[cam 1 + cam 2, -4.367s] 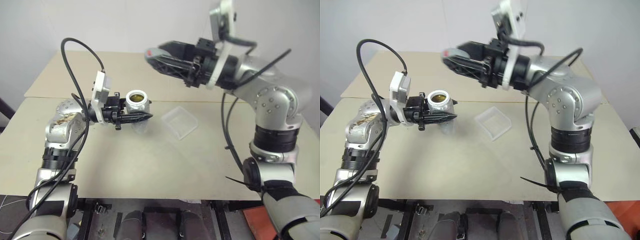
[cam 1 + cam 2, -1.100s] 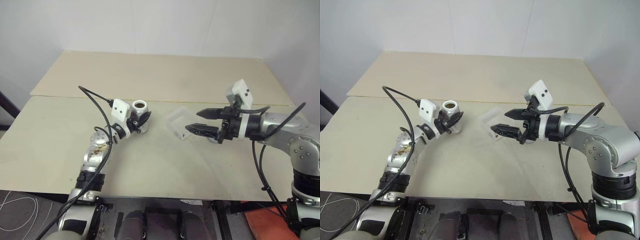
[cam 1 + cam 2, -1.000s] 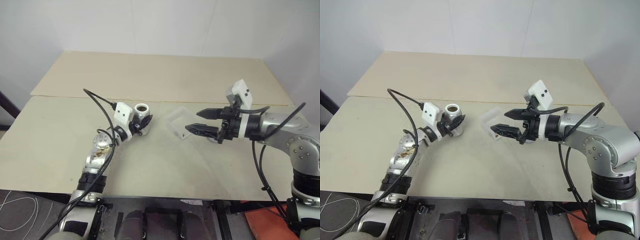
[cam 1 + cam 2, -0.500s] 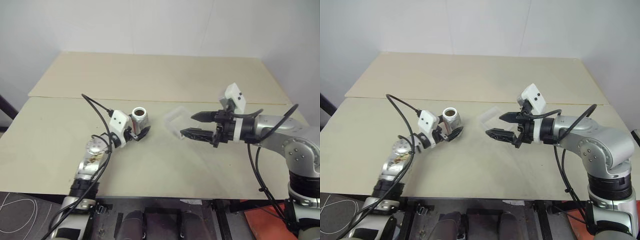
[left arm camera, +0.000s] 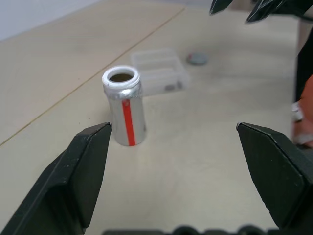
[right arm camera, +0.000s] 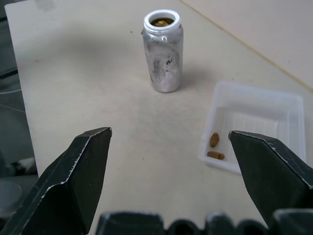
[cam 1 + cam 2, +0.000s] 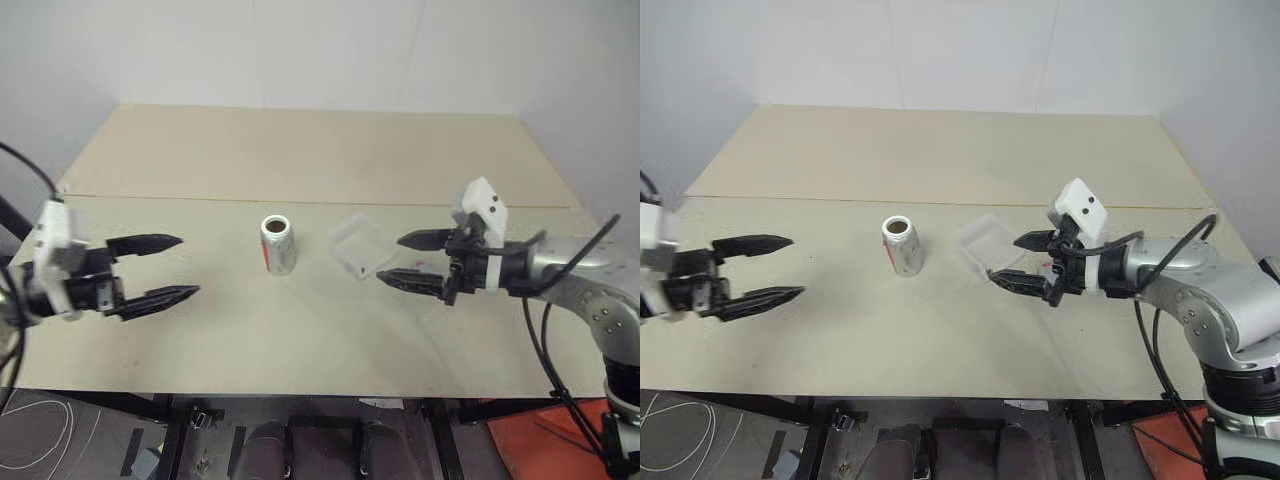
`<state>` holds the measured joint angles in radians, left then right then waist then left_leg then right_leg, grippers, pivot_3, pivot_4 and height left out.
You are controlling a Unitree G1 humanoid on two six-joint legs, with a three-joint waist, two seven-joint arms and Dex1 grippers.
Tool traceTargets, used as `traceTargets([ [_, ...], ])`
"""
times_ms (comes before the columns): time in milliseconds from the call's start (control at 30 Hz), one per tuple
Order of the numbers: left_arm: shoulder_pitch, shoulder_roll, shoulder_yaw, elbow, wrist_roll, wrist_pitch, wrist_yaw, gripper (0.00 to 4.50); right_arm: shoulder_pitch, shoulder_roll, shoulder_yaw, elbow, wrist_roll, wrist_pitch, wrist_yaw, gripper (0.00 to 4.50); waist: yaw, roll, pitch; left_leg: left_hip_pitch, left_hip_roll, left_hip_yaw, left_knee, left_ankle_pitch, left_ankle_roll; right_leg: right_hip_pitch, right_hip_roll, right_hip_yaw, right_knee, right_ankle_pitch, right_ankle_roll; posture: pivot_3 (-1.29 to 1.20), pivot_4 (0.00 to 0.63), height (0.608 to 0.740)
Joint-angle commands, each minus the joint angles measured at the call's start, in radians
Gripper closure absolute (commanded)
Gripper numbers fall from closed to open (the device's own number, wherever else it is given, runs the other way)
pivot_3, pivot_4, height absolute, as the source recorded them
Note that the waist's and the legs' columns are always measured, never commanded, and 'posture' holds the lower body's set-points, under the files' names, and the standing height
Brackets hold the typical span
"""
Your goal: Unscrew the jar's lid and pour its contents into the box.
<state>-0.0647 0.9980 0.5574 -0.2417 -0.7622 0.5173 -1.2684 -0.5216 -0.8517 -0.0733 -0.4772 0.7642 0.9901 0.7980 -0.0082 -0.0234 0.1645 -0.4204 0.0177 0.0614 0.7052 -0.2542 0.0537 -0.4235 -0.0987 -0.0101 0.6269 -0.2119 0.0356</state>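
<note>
With its grey lid (image 5: 197, 58) off on the counter (image 7: 300, 330), the silvery, red-striped jar (image 7: 277, 245) stands upright beside the clear plastic box (image 7: 361, 247) (few brown pieces inside). Light, rigid, slick-walled; best gripped mid-body. Left gripper (image 7: 165, 268) and right gripper (image 7: 404, 261): fingers spread, nothing held.

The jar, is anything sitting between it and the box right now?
Nothing visible does. The jar stands upright and uncapped on the table, with only bare tabletop between it and the box beside it. The lid lies beyond the box, out of the path.
</note>
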Motion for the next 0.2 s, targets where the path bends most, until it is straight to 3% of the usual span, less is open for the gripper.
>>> traceTargets([
  [33, 0.067, -0.002, 0.115, -0.099, -0.042, 0.046, 0.045, 0.05, 0.030, 0.005, -0.023, -0.021, -0.044, -0.125, 0.029, 0.00, -0.001, 0.000, 0.000, 0.000, 0.000, 0.000, 0.000, 0.000, 0.000, 0.000, 0.000, 0.000, 0.000, 0.000, 0.000, 0.00, 0.150, 0.740],
  [200, 0.135, -0.025, 0.153, -0.194, -0.067, 0.087, 0.112, 0.05, 0.019, 0.033, -0.017, 0.012, -0.047, -0.188, 0.067, 0.00, -0.003, 0.000, 0.000, 0.001, 0.000, 0.001, -0.001, 0.000, -0.001, 0.000, 0.000, 0.001, 0.000, 0.000, 0.000, 0.00, 0.150, 0.740],
])
